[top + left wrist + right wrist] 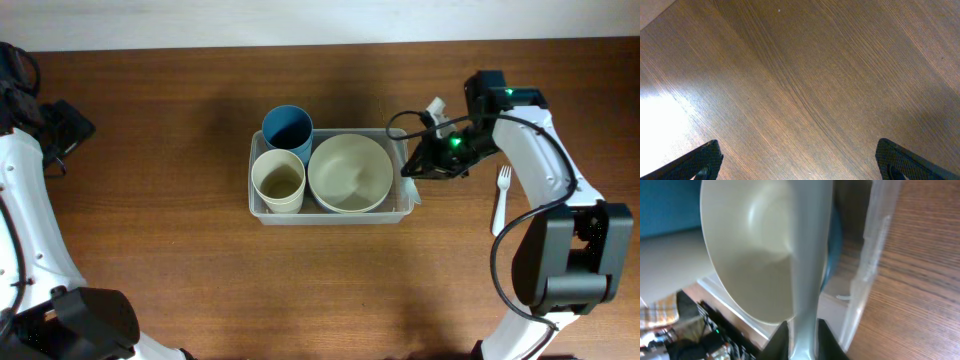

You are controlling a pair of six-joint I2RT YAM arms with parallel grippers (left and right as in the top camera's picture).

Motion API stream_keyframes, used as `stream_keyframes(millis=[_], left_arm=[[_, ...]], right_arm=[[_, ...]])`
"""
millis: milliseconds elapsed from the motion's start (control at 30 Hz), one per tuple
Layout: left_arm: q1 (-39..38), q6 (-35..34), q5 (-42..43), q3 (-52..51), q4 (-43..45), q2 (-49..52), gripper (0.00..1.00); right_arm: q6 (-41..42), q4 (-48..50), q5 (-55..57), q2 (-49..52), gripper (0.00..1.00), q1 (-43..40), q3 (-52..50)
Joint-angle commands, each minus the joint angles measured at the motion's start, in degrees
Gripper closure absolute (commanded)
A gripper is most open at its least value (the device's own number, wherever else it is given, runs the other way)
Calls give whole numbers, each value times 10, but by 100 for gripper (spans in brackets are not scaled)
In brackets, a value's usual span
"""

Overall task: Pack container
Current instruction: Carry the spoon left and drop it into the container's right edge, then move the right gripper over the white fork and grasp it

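The clear container sits mid-table and holds a blue cup, a cream cup and a cream bowl. My right gripper hovers at the container's right end. In the right wrist view its fingers stand close on both sides of a pale utensil handle, which runs up over the bowl just inside the clear wall. My left gripper is wide open over bare wood with nothing between its fingers.
A white fork lies on the table right of the container, beside the right arm. The left arm stands along the table's left edge, with dark cabling at the far left corner.
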Motion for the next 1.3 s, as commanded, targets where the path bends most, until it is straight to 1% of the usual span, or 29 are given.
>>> stream_keyframes(millis=[0,100,333,467,667,700,733,900,933,967,1067,1133,1267], left_arm=[[2,-7,0,9,1,3,0],[2,-7,0,9,1,3,0],[2,-7,0,9,1,3,0],[2,-7,0,9,1,3,0],[2,-7,0,9,1,3,0],[2,-7,0,9,1,3,0],[2,-7,0,9,1,3,0],[2,-7,0,9,1,3,0],[2,-7,0,9,1,3,0],[2,-7,0,9,1,3,0],[2,-7,0,9,1,3,0],[2,-7,0,9,1,3,0],[2,-7,0,9,1,3,0]], right_arm=[[8,6,-3,-4,79,13,-3],[10,6,-3,-4,76,16,-3],[16,5,-6,-5,76,16,10],[14,-28,3,-16,76,12,61],[14,-130,104,-31,76,-15,179],[19,-174,135,-31,76,-33,217],[21,-195,145,-31,76,-46,234],[21,-289,178,-33,76,-128,294],[21,-293,187,-34,77,-142,296],[22,-293,201,-48,77,-178,290],[26,-293,211,-58,77,-223,288],[41,-293,233,-58,77,-250,288],[53,-275,240,-58,77,-290,264]])
